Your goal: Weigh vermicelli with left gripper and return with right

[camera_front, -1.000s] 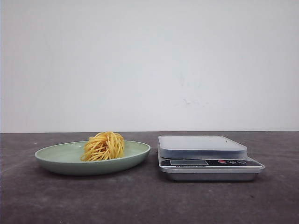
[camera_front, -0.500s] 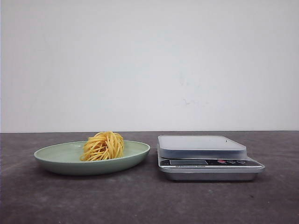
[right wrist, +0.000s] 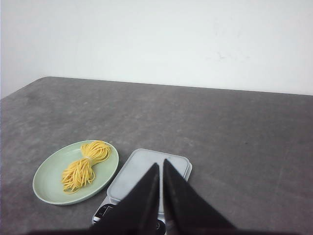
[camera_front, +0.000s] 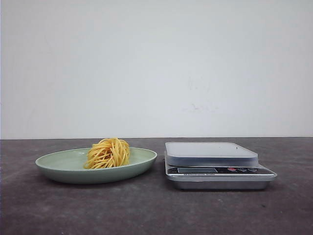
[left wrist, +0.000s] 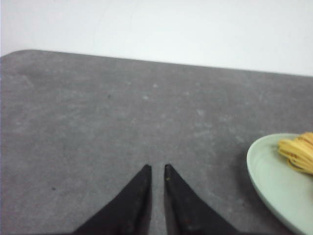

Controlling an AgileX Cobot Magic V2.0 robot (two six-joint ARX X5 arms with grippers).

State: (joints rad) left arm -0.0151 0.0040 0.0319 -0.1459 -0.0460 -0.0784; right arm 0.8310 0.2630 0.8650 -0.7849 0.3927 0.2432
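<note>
Vermicelli (camera_front: 108,153) mid-plate (camera_front: 58,166), beside scale (camera_front: 215,166)

Bench (camera_front: 146,210): grey, matt, stone-like, faintly mottled. Plate (camera_front: 58,169): pale green, smooth, soft sheen. Scale (camera_front: 217,169): brushed silvery metal, glossy dark panel. Vermicelli (camera_front: 108,153): yellow, thin looping strands. Fingers (left wrist: 137,196): black, matt.

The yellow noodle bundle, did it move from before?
No. The yellow noodle bundle sits at the same spot on the pale green plate, left of the silver kitchen scale.
</note>
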